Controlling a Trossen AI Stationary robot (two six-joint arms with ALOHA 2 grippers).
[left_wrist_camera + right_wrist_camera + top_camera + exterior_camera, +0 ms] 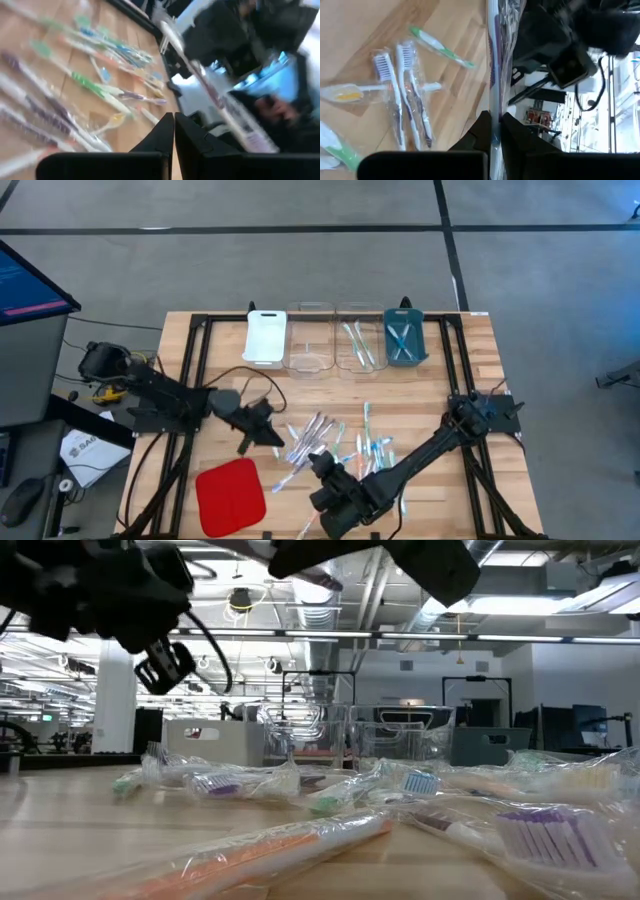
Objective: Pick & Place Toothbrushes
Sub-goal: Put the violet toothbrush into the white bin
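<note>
Many wrapped toothbrushes (340, 442) lie loose on the wooden table, and also show in the low view (300, 840). My right gripper (495, 117) reaches in from the table's right over the near part of the pile (322, 465) and is shut on one wrapped toothbrush with a purple accent (493, 55). My left gripper (174, 117) is shut with nothing between its fingers. It hangs left of the pile (272, 435) and faces the held toothbrush (200, 75). My right gripper pinches the wrapped toothbrush between its two fingers partway along its length. The brush runs on along the fingers and sticks out well past their tips. It shows lifted clear of the table, in its clear wrapper.
Along the far edge stand a white tray (265, 337), two clear trays (310, 340) (357, 340) and a blue tray (404, 340); the right clear tray and the blue one hold toothbrushes. A red square pad (230, 495) lies near the front left. Black frame rails (195, 380) flank the table.
</note>
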